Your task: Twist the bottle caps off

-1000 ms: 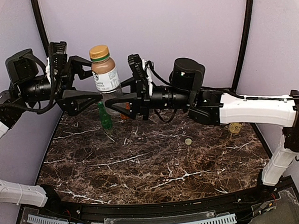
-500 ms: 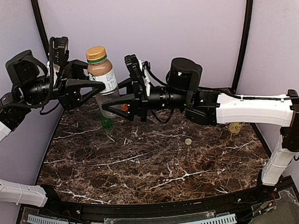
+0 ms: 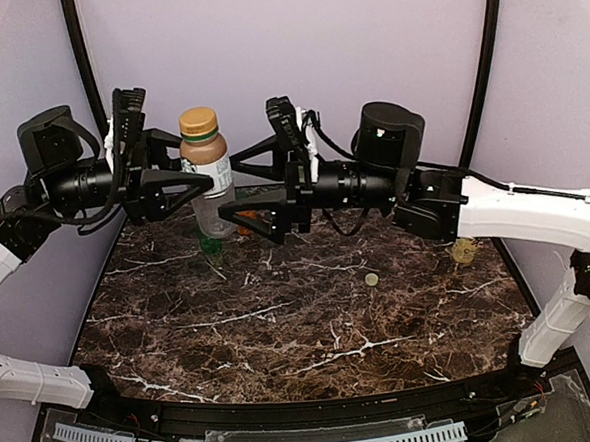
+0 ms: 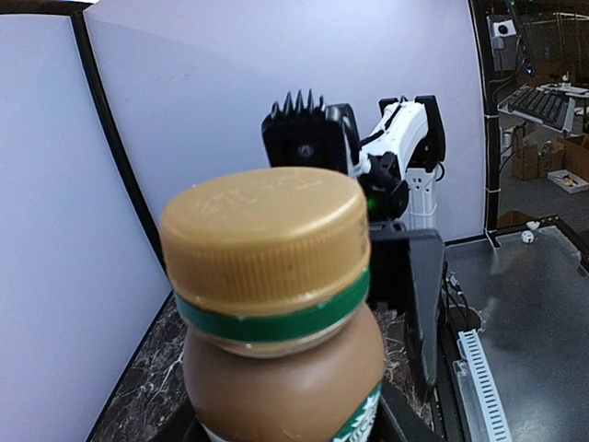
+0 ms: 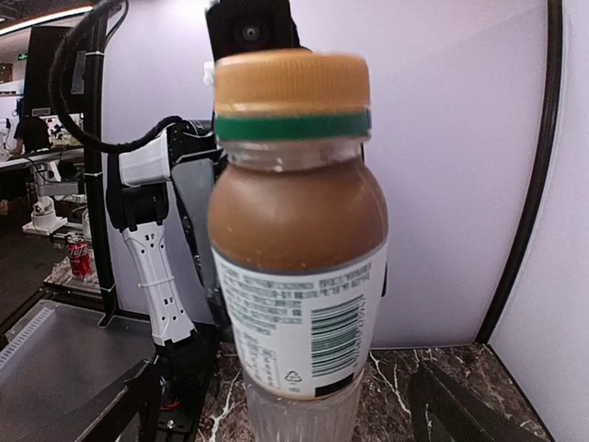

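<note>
My left gripper is clamped on the brown-filled bottle, holding it upright in the air over the far left of the table. My right gripper stands wide, its fingers flanking the bottle's clear base without touching it. The tan cap is on, with a green band under it. The tabletop is a dark brown marble pattern with white veins. A green bottle stands on it just below the raised one, a small loose cap lies right of centre, and a pale yellow bottle stands further right. Lilac walls and black curved poles close it in. The white label carries a barcode, a recycling triangle and fine print I can't read — the left wrist view catches only a green scrap of logo.
</note>
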